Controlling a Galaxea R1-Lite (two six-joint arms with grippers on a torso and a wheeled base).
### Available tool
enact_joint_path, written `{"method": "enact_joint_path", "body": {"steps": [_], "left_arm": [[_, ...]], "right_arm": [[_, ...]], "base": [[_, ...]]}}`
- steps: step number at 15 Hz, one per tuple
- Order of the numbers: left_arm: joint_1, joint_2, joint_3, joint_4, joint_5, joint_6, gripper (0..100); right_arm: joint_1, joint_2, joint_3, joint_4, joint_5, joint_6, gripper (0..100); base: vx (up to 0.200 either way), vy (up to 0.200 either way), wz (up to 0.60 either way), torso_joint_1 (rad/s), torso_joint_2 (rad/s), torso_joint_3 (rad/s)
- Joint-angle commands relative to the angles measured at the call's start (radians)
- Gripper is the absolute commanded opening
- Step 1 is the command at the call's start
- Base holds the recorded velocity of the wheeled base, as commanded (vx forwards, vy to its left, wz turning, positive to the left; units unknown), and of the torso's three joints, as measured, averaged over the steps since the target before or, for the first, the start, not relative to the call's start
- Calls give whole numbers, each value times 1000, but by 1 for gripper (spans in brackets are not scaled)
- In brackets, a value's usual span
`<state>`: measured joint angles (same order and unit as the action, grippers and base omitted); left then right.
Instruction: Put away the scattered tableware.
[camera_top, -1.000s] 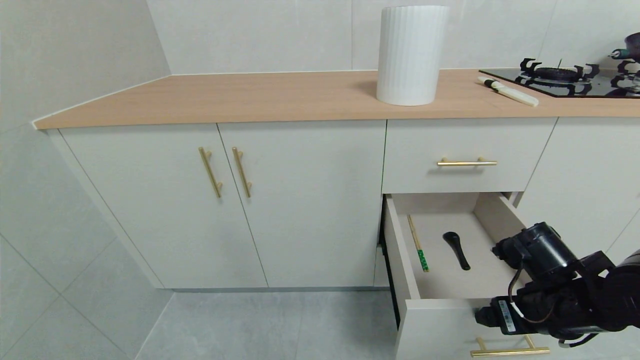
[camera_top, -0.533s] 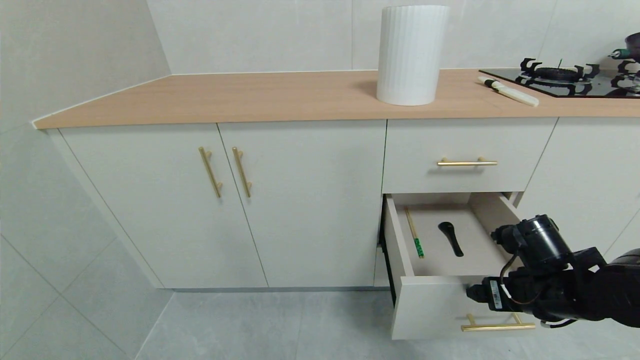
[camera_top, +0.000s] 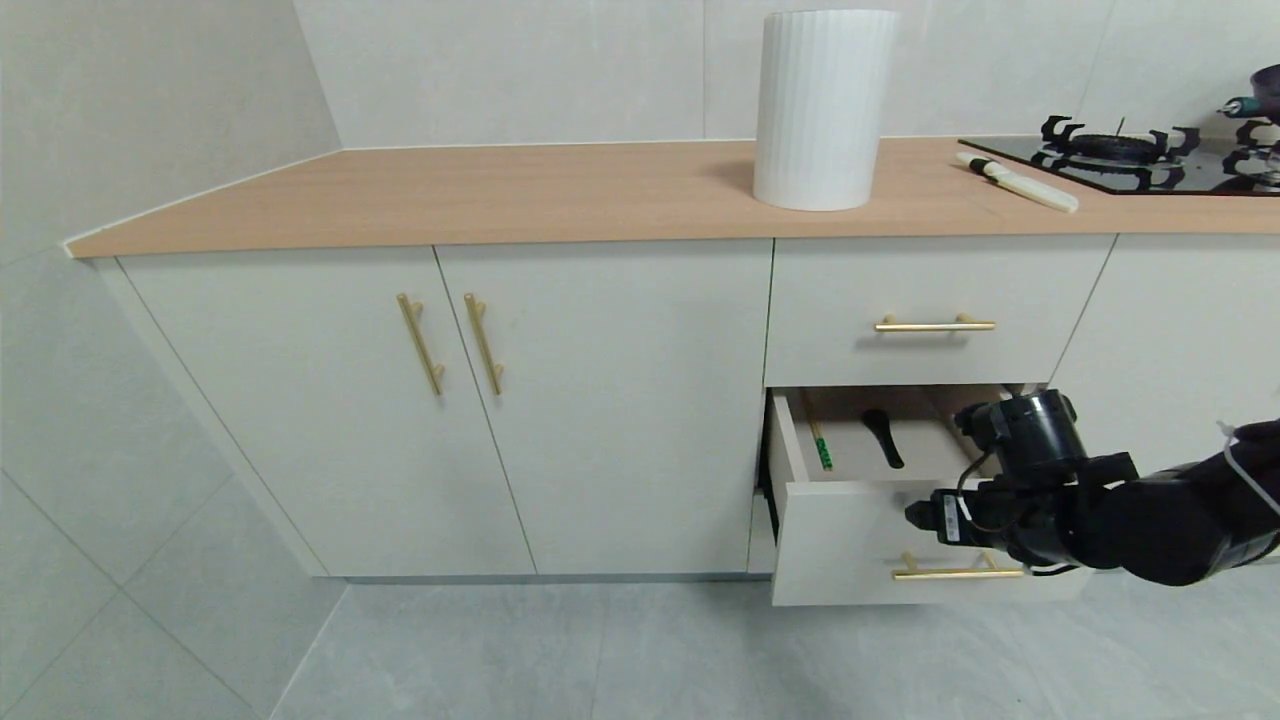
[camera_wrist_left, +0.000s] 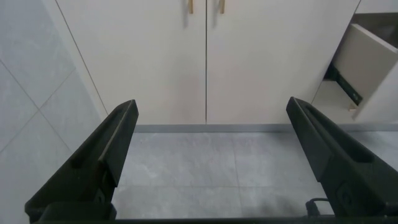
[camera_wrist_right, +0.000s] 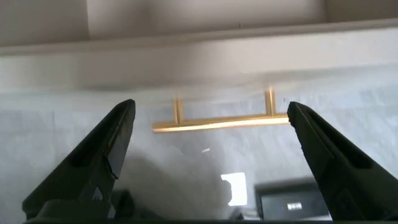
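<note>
You've got the chopsticks (camera_top: 820, 448) (green tips) and the black spoon (camera_top: 882, 440) lying side by side, not touching, in the lower drawer (camera_top: 850, 525). The chopsticks are nearer its left wall. The drawer's only part-open, under the shut upper drawer (camera_top: 850, 310).

R gripper (camera_wrist_right: 210, 112) is at the drawer front, just above the gold handle (camera_wrist_right: 221, 122). Its jaws are spread wide w/ nothing held. Can't tell if it touches the panel.

L gripper (camera_wrist_left: 211, 106) also has jaws wide apart and is empty. It's low over the floor tiles (camera_wrist_left: 205, 168), facing the double cabinet doors (camera_wrist_left: 205, 56).

Up on the countertop (camera_top: 500, 195), a pale knife-like utensil (camera_top: 1015, 183) lies just beside the gas hob (camera_top: 1130, 160), right of a tall white ribbed canister (camera_top: 820, 110).
</note>
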<state>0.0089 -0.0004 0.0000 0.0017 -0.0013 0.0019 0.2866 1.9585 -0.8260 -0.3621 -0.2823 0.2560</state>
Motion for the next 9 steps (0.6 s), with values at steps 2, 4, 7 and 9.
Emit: {"method": "enact_joint_path", "body": {"steps": [2,4,7,9], "left_arm": [[0,0,0,0,0,1,100],[0,0,0,0,0,1,100],[0,0,0,0,1,0,100],[0,0,0,0,0,1,100]], "right_arm": [[-6,106,-124,0,0,-1,100],[-20,155,-190,0,0,0,100],[-26,197,-219,-17,2,9,100],[-37,223,-216,-97,0,8,100]], "base": [[0,0,0,0,0,0],[0,0,0,0,0,0],[0,0,0,0,0,0],[0,0,0,0,0,0]]}}
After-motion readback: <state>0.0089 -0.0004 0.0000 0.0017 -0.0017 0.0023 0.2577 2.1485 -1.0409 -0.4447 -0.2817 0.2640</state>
